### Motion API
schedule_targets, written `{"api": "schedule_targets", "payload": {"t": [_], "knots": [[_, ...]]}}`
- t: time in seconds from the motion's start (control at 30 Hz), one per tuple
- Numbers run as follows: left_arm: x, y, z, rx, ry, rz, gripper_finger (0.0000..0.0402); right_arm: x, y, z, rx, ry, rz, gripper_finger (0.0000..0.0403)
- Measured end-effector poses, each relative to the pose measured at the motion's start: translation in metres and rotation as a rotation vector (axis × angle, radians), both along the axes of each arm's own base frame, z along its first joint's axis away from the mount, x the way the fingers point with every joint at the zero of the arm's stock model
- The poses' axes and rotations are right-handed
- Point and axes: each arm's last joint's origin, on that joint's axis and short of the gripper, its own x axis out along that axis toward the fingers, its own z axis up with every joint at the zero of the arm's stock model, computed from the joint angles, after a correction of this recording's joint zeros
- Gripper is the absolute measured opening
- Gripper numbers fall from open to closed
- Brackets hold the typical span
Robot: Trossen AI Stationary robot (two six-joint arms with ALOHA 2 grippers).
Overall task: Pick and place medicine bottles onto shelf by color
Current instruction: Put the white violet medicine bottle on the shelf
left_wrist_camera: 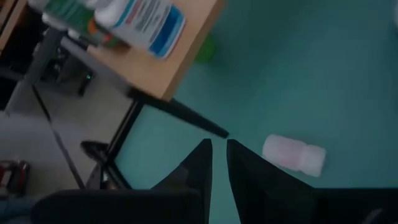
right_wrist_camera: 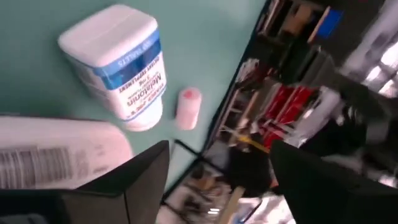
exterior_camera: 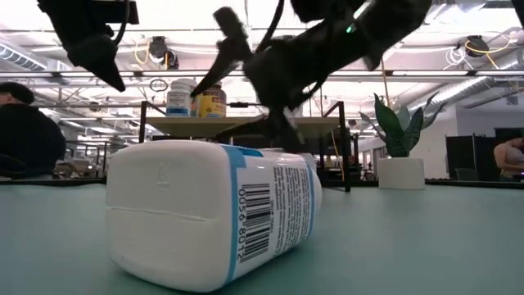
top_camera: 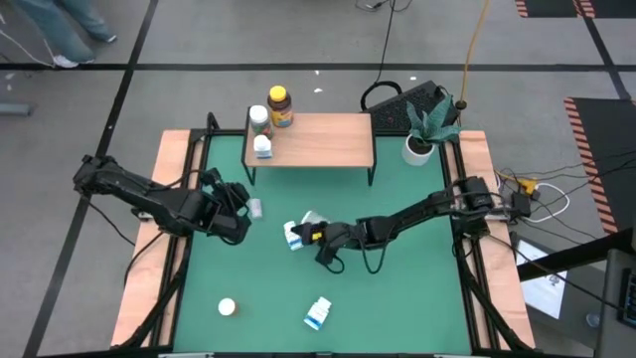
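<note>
At frame left, my left gripper [top_camera: 241,211] hangs empty, fingers nearly together, beside a small white bottle [top_camera: 255,208]. Top centre, three bottles [top_camera: 263,124] stand on the shelf [top_camera: 318,139]. At centre, my right gripper [top_camera: 310,236] spreads wide beside two bottles, one blue-labelled.

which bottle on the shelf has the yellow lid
The amber bottle at the shelf's back left corner. The two bottles beside it, one green-labelled and one white, have pale lids.
</note>
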Motion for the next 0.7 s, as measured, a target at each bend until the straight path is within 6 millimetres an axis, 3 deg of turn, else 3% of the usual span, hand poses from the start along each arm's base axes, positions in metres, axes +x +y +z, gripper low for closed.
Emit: {"api": "schedule_targets", "payload": {"t": [0.23, 0.33, 0.57, 0.7], "knots": [[-0.005, 0.001, 0.0, 0.002, 0.022, 0.029, 0.0051, 0.045, -0.031, -0.017, -0.306, 0.066, -0.074, 0.0252], [-0.005, 0.001, 0.0, 0.002, 0.022, 0.03, 0.0051, 0.058, -0.041, -0.02, -0.362, 0.077, -0.096, 0.0245], [-0.006, 0.001, 0.0, 0.004, 0.03, 0.03, 0.0051, 0.063, -0.043, -0.018, -0.372, 0.057, -0.063, 0.0226], [-0.006, 0.001, 0.0, -0.004, 0.015, 0.046, 0.0051, 0.061, -0.044, -0.02, -0.297, 0.051, -0.145, 0.0215]]}}
